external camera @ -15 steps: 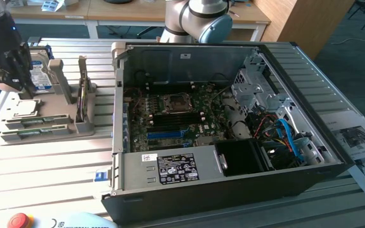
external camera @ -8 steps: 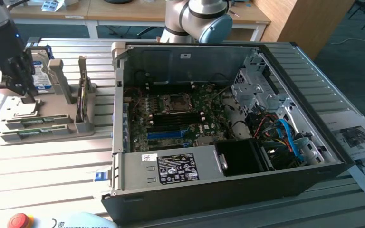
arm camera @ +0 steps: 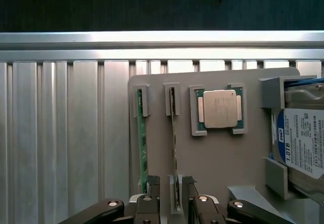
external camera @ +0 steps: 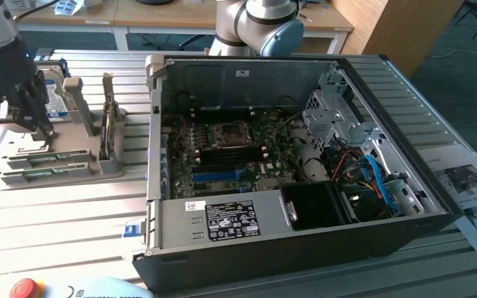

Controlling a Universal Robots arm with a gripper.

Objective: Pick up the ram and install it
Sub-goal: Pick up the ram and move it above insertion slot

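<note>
Gripper (arm camera: 171, 184) is open, nothing held. Fingers (arm camera: 153, 187) sit either side of the ram (arm camera: 174, 127) with a gap showing on both sides, so no contact that I can see.

The ram stands on edge in a slot of the grey holder plate (arm camera: 217, 163), which lies on the slatted aluminium table (arm camera: 61, 133). A second green stick (arm camera: 143, 138) stands parallel in the next slot, just outside one finger. On the ram's other side there's a CPU (arm camera: 220, 109) in its own recess on the same plate. Beyond that is a hard drive (arm camera: 304, 143) with a blue and white label, held upright in brackets.

In the exterior view my arm hangs over the holder at the exterior view's left. The open PC case (external camera: 222, 261) sits well apart from it, toward the exterior view's right, with the motherboard (external camera: 230, 149) exposed inside. The blue slot (external camera: 218, 176) on the board is visible and the dark memory slots beside it look unpopulated. The ram isn't installed yet.
</note>
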